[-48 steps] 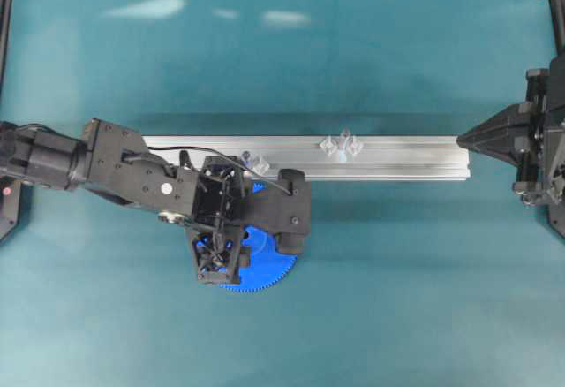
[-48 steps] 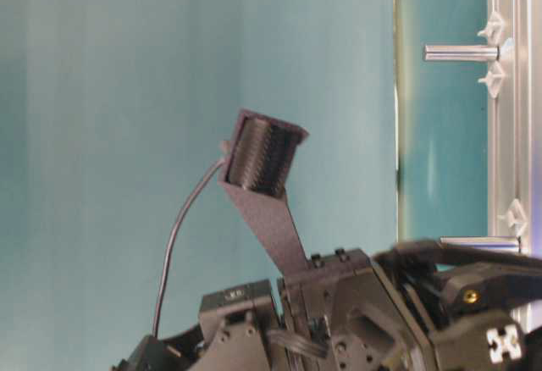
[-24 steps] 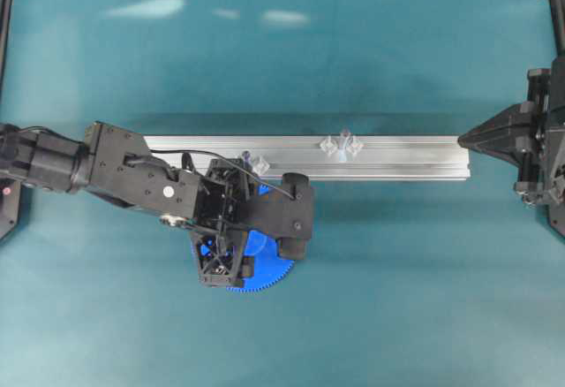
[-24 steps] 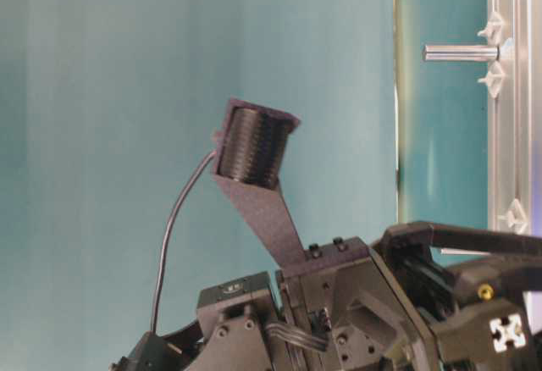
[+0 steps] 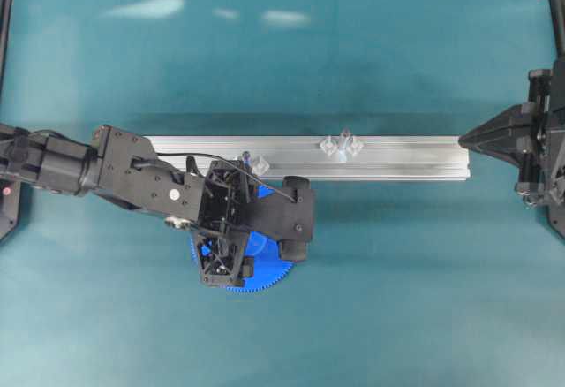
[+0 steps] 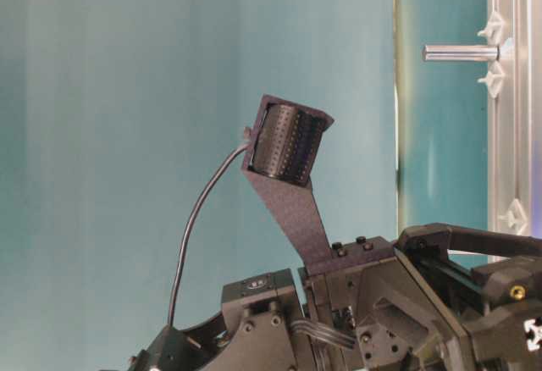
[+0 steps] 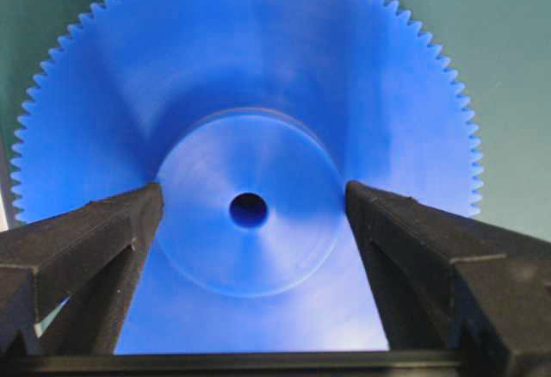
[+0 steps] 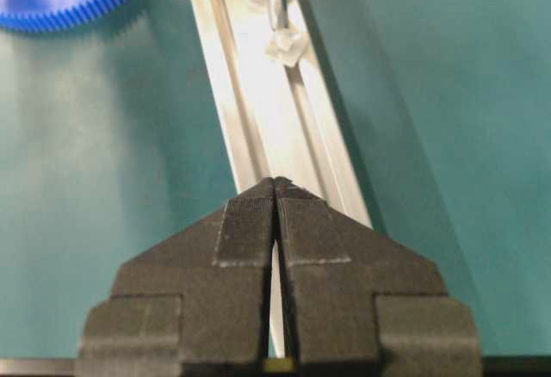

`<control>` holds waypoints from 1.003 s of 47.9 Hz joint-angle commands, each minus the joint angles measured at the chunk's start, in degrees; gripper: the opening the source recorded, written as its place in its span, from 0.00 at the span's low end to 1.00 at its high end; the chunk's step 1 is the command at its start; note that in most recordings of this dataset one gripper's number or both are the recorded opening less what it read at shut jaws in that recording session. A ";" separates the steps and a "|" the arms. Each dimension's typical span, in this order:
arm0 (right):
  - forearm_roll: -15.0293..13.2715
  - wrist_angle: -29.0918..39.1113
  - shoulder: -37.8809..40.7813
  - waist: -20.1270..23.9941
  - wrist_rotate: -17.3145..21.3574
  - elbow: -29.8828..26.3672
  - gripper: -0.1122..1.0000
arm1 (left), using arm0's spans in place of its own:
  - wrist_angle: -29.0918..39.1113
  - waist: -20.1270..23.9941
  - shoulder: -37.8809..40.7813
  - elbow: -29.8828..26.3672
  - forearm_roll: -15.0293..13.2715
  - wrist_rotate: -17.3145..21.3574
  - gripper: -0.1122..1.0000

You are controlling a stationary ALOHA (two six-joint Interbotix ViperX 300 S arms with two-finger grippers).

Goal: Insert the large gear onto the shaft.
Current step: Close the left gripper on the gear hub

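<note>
On the bench (image 5: pixel 424 316), the gear (image 7: pixel 250 136) is straddled by the spread left claw (image 7: pixel 250 213), hub ungripped; closing is called for next.

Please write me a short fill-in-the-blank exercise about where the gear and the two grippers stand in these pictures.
1. The left gripper has its fingers on either side of the large gear's raised ____.
2. The left gripper's jaws are ____.
3. The right gripper is ____, at the end of the aluminium rail.

Missing words: hub; open; shut
</note>
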 commanded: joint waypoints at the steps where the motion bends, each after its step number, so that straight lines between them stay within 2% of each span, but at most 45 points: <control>1: 0.09 -0.26 0.35 -0.18 0.62 -0.53 0.13 | 0.00 -0.35 -0.44 -0.70 0.09 -0.09 0.95; 48: 0.18 -0.26 -0.53 -0.18 1.49 0.18 0.13 | 1.14 -0.35 0.79 0.00 0.09 0.00 0.95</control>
